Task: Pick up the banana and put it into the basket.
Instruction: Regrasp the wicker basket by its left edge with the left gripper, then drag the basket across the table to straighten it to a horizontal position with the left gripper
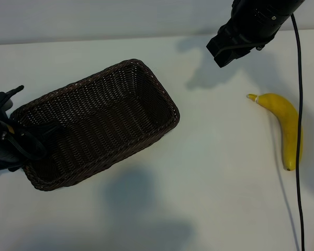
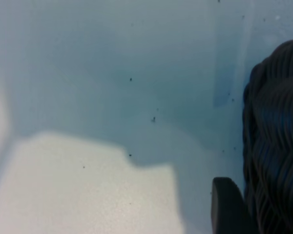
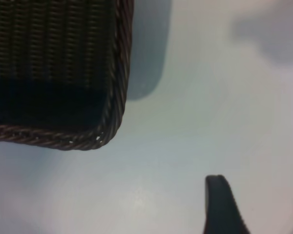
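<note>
The white table (image 1: 209,198) carries everything; the basket (image 1: 115,104) lies at its left part, tilted, empty; the left gripper (image 1: 26,141) sits at the basket's left rim, pinching the wicker wall; the right gripper (image 3: 256,207) hangs spread above bare table; the banana (image 1: 285,125) lies far right, untouched.

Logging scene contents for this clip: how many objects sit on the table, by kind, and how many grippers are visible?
Banana: 1
Basket: 1
Grippers: 2, the left gripper at the basket's end, the right gripper above the table
Total: 4
</note>
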